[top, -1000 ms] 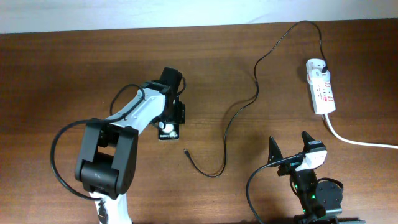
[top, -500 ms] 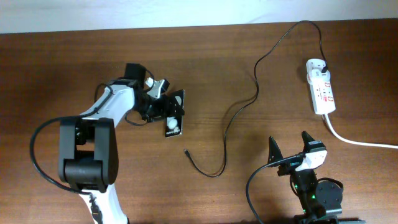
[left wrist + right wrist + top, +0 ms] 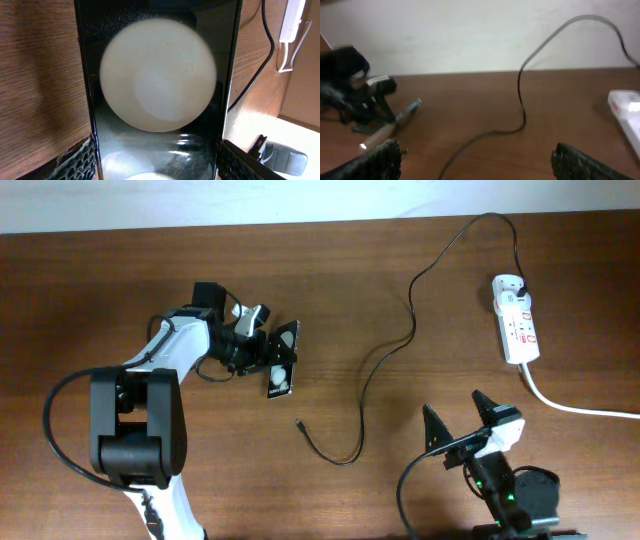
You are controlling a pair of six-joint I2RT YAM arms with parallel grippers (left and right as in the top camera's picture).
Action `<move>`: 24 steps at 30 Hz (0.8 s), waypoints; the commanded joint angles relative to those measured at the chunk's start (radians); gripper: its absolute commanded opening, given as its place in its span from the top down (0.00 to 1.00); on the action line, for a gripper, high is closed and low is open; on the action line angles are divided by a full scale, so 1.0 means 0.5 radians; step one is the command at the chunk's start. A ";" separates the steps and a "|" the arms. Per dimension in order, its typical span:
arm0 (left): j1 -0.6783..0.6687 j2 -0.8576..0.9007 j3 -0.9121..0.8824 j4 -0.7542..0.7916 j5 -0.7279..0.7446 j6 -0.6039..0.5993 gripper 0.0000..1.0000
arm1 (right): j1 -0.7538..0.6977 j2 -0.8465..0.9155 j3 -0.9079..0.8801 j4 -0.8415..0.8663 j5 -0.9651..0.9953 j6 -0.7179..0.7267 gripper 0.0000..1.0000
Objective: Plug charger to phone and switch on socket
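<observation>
Left of centre on the surface (image 3: pixel 100 280) | left tool (image 3: pixel 262 348) is clamping the phone (image 3: pixel 283 358) by its sides, having just swung round and turned it | we are judging it readied for the charger tip (image 3: pixel 299 423) lying nearby | right tool (image 3: pixel 455 405) is starting to move, wide apart, empty

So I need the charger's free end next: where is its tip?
Overhead view: the charger tip lies on the table, left of centre, just below the phone in the left gripper.
</observation>
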 commanded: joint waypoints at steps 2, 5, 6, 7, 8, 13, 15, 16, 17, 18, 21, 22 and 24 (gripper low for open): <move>0.002 0.010 -0.014 0.008 0.095 0.047 0.30 | -0.005 0.484 0.708 -0.382 0.040 0.047 0.01; 0.002 0.010 -0.014 0.008 0.094 0.047 0.30 | -0.005 1.175 1.449 -0.871 -0.056 0.047 0.01; 0.002 0.010 -0.014 0.008 0.094 0.047 0.30 | -0.004 1.334 1.627 -1.015 -0.094 0.047 0.01; 0.002 0.010 -0.014 0.008 0.094 0.047 0.30 | -0.004 1.566 1.888 -1.249 -0.150 0.047 0.01; 0.002 0.010 -0.014 0.008 0.094 0.047 0.29 | -0.004 1.714 2.044 -1.401 -0.174 0.047 0.01; 0.002 0.010 -0.014 0.008 0.095 0.047 0.29 | -0.004 2.364 2.457 -1.656 -0.745 0.048 0.01; 0.002 0.010 -0.014 0.008 0.095 0.047 0.28 | -0.004 2.567 2.457 -1.633 -0.978 0.092 0.01; 0.002 0.010 -0.014 0.008 0.095 0.047 0.28 | -0.003 2.664 2.457 -1.633 -1.035 0.095 0.04; 0.002 0.010 -0.014 0.008 0.095 0.047 0.28 | -0.003 2.770 2.457 -1.635 -1.089 0.093 0.10; 0.002 0.010 -0.014 0.008 0.095 0.047 0.28 | -0.002 2.844 2.457 -1.641 -1.115 0.092 0.12; 0.002 0.010 -0.014 0.008 0.094 0.047 0.28 | 0.025 3.026 2.456 -1.647 -1.100 0.092 0.18; 0.002 0.010 -0.014 0.009 0.095 0.047 0.28 | 0.051 3.066 2.456 -1.646 -1.073 0.092 0.18; 0.002 0.010 -0.014 0.014 0.095 0.047 0.28 | 0.111 3.101 2.456 -1.641 -0.989 0.092 0.17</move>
